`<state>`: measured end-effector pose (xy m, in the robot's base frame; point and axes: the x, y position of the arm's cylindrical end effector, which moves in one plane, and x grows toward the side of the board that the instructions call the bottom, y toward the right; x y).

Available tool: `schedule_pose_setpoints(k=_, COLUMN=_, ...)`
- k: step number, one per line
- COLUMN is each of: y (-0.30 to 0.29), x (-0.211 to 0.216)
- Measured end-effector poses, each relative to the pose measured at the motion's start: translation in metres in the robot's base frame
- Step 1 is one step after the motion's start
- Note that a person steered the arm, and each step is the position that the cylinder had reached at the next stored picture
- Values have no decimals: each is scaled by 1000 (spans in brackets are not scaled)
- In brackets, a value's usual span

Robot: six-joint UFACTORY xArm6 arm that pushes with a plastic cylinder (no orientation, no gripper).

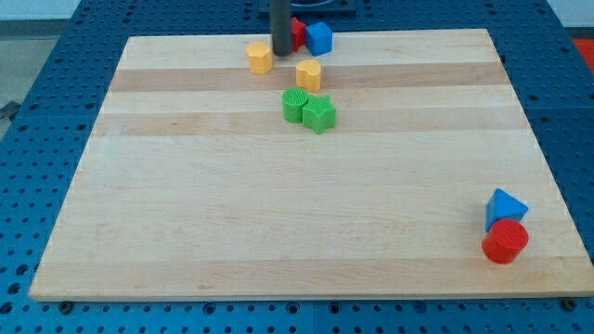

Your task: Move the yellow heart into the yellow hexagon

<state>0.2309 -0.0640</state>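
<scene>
The yellow hexagon (260, 57) sits near the board's top edge. My tip (280, 53), a bare rod with nothing to open or hold, stands just to its right, between it and the yellow heart (308, 74), which lies slightly lower. Behind the rod sit a red block (297, 33) and a blue cube (319, 38). The heart looks light, rigid and smooth, likely to slide or spin; I judge a push on its right flank, centred, drives it leftward
</scene>
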Motion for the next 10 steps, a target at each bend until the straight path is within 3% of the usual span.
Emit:
schedule_pose_setpoints(k=2, y=-94, x=33)
schedule_pose_setpoints(k=4, y=-7, x=20)
schedule_pose_setpoints(k=6, y=136, x=20)
schedule_pose_setpoints(k=7, y=183, x=51)
schedule_pose_setpoints(k=8, y=173, x=82)
schedule_pose_setpoints(k=10, y=95, x=42)
